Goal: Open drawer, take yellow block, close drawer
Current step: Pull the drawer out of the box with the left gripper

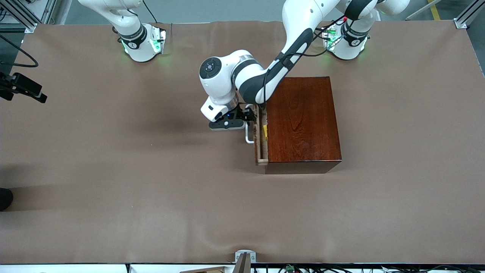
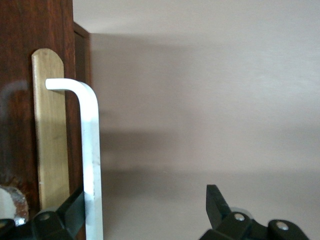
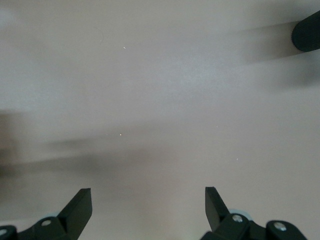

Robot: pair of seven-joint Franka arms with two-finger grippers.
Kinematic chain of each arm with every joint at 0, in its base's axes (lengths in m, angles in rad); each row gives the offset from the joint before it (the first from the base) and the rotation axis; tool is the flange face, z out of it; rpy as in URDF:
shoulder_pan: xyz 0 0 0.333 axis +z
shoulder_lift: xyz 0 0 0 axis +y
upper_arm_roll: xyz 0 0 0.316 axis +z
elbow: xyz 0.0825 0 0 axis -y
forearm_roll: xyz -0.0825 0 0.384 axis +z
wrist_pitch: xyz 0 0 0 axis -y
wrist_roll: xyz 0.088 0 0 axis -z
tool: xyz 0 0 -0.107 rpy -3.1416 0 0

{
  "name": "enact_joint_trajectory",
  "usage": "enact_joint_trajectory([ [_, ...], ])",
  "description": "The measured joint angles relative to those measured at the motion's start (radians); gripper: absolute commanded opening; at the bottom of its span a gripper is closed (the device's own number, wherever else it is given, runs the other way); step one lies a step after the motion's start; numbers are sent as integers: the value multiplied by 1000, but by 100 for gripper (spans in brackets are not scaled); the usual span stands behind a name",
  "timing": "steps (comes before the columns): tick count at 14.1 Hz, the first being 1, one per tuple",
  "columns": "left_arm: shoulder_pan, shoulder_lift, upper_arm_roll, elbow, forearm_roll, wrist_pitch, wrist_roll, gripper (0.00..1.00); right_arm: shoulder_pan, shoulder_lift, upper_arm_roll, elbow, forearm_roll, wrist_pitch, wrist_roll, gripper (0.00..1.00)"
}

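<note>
Brown cloth covers the table (image 1: 113,170) from edge to edge, and the dark reddish-brown wooden box (image 1: 303,121) is seen sitting nearer the left arm's end of it. Opening is the step in hand: the drawer (image 1: 261,151) is pulled out only a sliver, on the face turned toward the right arm's end of the table, its pale interior just showing. The white handle (image 1: 248,135) is being worked by the left gripper (image 1: 251,114), which is stationed at it with fingers spread; one finger (image 2: 70,212) is seen on the drawer-front side of the bar, the other well clear of it, so the handle is hooked rather than clenched. The right gripper (image 3: 148,207) is parked at the left edge of the front view, spread wide and empty over bare cloth, waiting. The yellow block (image 1: 265,131) is glimpsed inside the narrow gap. A longer pull is judged necessary before the block can be reached from above.
</note>
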Motion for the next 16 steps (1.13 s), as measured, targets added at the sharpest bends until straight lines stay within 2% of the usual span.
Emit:
enact_joint_trajectory([
  [11, -2, 5, -2, 0, -97, 129, -3, 100, 0, 5, 0, -1, 0, 0, 0, 100],
  [16, -2, 8, -7, 0, -117, 178, -3, 100, 3, 106, 1, -3, 14, 13, -1, 100],
])
